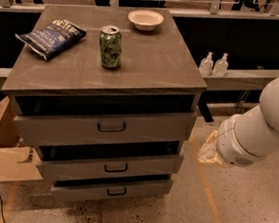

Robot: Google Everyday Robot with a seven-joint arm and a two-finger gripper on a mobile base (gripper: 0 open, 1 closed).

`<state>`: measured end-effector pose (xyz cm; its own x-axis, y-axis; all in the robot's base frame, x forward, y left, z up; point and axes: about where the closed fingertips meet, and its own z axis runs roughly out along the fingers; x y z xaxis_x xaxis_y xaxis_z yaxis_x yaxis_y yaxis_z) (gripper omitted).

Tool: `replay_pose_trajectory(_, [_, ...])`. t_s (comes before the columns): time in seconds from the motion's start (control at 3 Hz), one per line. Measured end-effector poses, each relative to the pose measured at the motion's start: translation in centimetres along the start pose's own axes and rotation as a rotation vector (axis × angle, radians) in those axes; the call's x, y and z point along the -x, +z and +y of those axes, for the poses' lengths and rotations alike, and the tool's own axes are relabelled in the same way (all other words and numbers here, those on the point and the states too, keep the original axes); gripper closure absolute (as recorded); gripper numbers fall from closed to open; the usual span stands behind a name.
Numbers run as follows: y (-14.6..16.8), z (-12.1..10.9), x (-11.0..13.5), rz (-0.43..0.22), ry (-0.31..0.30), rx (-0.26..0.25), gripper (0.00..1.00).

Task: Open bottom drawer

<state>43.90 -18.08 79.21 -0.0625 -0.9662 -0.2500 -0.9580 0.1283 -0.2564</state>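
Gripper (206, 150) is held right of the cabinet (155, 60), beside the middle drawer (143, 165); whether open or closed cannot be told. The bottom drawer (85, 192) lies lowest; its loop handle (116, 192) should be hooked squarely and drawn straight out.

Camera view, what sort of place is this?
Probably a robot test lab or workshop: a lone grey drawer cabinet stands on a speckled floor marked with tape lines, with a cardboard box beside it. The gripper hangs right of the cabinet.
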Motion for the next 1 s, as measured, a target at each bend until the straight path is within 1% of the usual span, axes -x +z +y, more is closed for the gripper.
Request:
replay_pose_trajectory(0.33, [2.4,0.5,0.3,-0.014,0.027,-0.019,1.00])
replay_pose_trajectory(0.67, [10.0,4.4,1.0,-0.064,0.034,0.028,1.00])
replay_pose_trajectory(1.0, [17.7,8.3,2.5,-0.089,-0.027,0.069,1.00])
